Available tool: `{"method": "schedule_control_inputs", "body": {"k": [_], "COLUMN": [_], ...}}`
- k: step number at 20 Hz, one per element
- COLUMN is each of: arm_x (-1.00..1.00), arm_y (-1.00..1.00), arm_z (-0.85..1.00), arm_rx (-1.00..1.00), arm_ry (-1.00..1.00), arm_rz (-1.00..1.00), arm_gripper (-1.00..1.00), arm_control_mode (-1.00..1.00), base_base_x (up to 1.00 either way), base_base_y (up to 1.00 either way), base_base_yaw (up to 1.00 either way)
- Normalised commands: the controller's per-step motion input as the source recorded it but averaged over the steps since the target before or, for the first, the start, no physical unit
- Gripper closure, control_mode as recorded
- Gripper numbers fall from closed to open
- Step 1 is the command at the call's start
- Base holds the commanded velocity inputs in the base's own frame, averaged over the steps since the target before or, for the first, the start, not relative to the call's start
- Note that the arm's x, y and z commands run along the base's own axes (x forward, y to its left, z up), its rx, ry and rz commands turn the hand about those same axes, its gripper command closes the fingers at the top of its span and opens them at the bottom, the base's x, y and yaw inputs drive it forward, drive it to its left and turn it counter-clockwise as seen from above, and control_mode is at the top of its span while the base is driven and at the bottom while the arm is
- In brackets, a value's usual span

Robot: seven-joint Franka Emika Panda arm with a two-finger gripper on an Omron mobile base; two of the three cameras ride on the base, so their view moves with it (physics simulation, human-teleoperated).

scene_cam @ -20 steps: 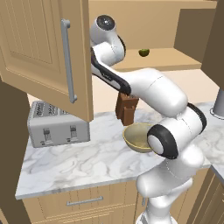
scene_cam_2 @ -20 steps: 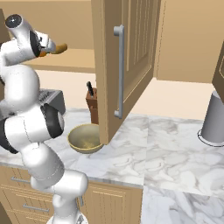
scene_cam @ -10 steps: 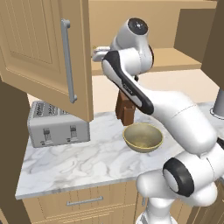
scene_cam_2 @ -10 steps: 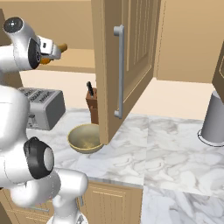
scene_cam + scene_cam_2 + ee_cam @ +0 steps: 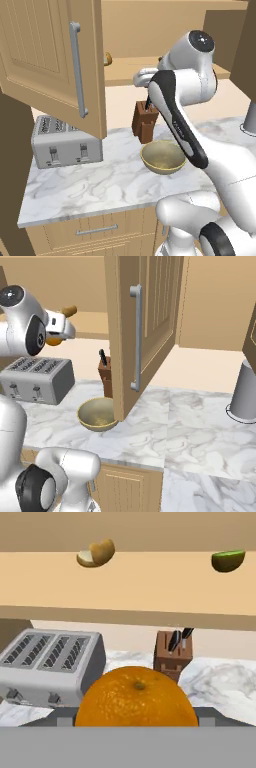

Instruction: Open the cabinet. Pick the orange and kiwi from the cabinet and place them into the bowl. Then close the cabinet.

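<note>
Holding orange [image 5: 134, 698] in tool [image 5: 59, 331] | beside shelf edge | cabinet [image 5: 55, 65] doors open

We see a white marbled worktop [image 5: 100, 185] carrying a silver toaster [image 5: 65, 142], a brown knife block [image 5: 145, 122] and a tan bowl [image 5: 162, 157]. The light-wood cabinet shelf [image 5: 150, 587] holds a green kiwi [image 5: 228, 560] at 2 o'clock and a tan-brown item [image 5: 96, 553] at 11.

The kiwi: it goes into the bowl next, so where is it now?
The kiwi lies on the cabinet shelf, upper right in the hand view, right of the tan-brown item and above the knife block.
</note>
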Motion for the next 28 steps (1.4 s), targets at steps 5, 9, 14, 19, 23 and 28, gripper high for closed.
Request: {"method": "schedule_control_inputs", "body": {"k": [5, 9, 14, 19, 23, 28], "arm_x": [-0.87, -0.52, -0.23, -0.02, 0.06, 0.2], "arm_y": [-0.66, -0.63, -0.46, -0.16, 0.0, 0.0], "arm_z": [-0.03, -0.43, -0.79, -0.82, -0.61, -0.5], "arm_rx": [-0.13, -0.11, -0.09, -0.03, 0.0, 0.0], "arm_ry": [0.12, 0.08, 0.08, 0.08, 0.14, 0.16], "arm_rz": [0.0, 0.0, 0.04, 0.02, 0.0, 0.0], "arm_gripper": [1.0, 1.0, 1.0, 1.0, 1.0, 1.0], "arm_control_mode": [-1.0, -1.0, -1.0, -1.0, -1.0, -1.0], "base_base_x": [0.0, 0.0, 0.0, 0.0, 0.0, 0.0], "base_base_y": [0.0, 0.0, 0.0, 0.0, 0.0, 0.0], "base_base_yaw": [0.0, 0.0, 0.0, 0.0, 0.0, 0.0]}}
